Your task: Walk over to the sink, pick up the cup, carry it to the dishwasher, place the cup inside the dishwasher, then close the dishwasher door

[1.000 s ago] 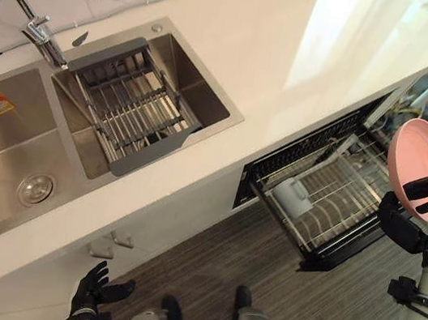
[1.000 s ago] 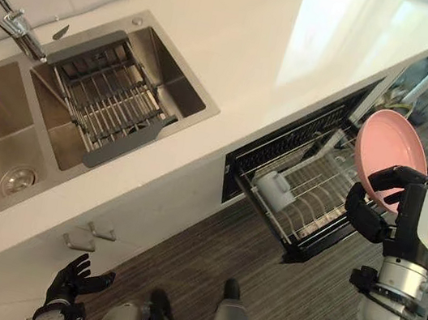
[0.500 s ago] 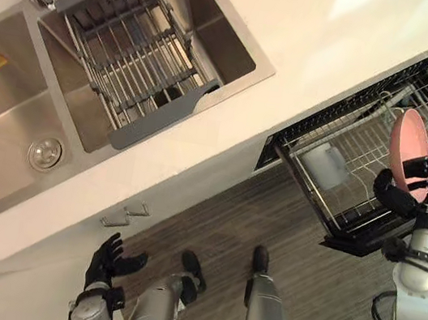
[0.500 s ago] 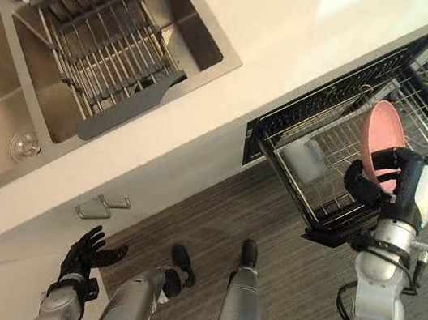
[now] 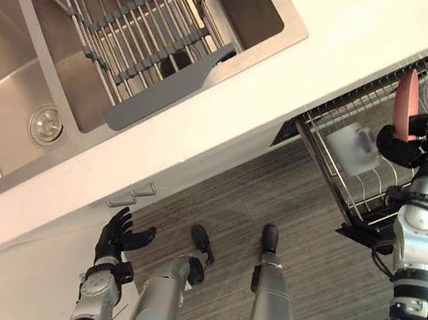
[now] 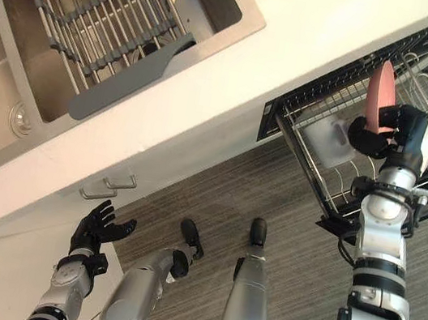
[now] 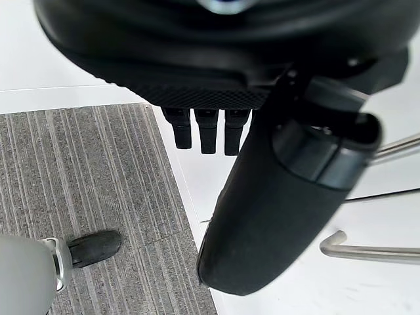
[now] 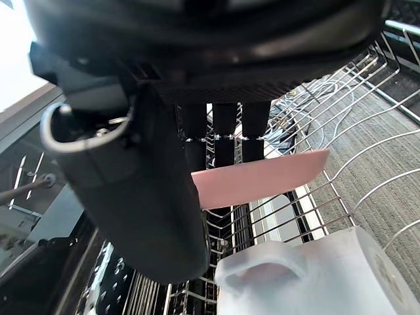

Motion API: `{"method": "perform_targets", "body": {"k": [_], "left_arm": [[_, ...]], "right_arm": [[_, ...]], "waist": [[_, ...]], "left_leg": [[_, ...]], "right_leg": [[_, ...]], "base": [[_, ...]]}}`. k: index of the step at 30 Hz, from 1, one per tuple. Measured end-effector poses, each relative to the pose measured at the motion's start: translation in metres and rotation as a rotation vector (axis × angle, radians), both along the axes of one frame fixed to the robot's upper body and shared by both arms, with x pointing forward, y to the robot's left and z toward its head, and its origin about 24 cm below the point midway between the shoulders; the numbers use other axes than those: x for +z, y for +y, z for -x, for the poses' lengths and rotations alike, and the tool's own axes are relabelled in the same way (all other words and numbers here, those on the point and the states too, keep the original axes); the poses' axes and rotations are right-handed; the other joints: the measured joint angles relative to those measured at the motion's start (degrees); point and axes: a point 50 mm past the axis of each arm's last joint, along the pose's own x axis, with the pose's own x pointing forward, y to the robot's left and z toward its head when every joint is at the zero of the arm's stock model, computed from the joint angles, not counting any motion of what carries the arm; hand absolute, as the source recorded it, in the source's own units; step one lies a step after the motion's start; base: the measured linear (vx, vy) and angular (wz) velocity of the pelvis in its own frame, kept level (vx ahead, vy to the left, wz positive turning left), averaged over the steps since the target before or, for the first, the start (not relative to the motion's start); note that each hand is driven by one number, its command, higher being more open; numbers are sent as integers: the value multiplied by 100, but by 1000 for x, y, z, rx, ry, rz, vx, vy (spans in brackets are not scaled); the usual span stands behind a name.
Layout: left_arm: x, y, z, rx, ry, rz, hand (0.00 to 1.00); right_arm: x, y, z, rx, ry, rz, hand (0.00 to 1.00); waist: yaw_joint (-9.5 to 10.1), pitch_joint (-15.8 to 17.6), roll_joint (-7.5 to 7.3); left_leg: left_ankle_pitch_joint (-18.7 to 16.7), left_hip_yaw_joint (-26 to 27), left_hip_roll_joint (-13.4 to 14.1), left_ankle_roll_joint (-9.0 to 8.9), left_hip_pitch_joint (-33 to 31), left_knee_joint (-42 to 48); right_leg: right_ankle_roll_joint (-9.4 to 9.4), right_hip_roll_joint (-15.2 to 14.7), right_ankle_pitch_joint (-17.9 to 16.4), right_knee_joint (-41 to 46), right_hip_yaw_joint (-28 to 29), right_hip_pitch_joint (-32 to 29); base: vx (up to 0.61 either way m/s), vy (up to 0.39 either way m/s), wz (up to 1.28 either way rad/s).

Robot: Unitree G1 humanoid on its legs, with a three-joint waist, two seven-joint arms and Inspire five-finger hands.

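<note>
Resting in the pulled-out dishwasher rack, the white cup sits among the wires, free of both hands. Near it but apart, a pink plate stands on edge over the rack, held by the right hand, whose fingers curl behind the rim while the thumb presses the front, pinching it. The rack projects from beneath the pale surface. Farther along that surface lies the steel sink, a grey drainer spanning one basin. The left hand hangs low by the cabinet front, fingers spread and holding nothing.
</note>
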Motion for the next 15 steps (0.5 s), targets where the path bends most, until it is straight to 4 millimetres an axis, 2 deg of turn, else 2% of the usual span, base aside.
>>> {"method": "perform_targets", "body": {"k": [3, 9, 11, 15], "left_arm": [[3, 1, -5, 16, -17, 12, 90], [4, 0, -8, 26, -23, 17, 90], [4, 1, -8, 37, -28, 22, 90], [4, -1, -7, 39, -26, 30, 90]], "right_arm": [[2, -1, -5, -5, 4, -32, 90], [3, 5, -10, 11, 20, -18, 90], [4, 6, -10, 10, 15, -17, 90], [11, 12, 3, 20, -55, 24, 90]], "waist": [[80, 13, -6], [86, 52, -31], [87, 84, -84], [69, 114, -134]], "left_leg": [[-4, 41, 39, 1, -105, 75], [-77, 188, 216, -5, -176, 303], [-109, 197, 275, -23, -180, 380], [-128, 185, 329, -49, -177, 450]], "right_leg": [[-4, 66, 132, -103, 136, -101], [-48, 241, 351, -304, 300, -110], [-62, 291, 421, -373, 368, -98], [-83, 377, 560, -549, 445, -30]], "base": [[-41, -6, -24], [-53, -37, -22], [-61, -77, -22], [-37, -76, -15]]}}
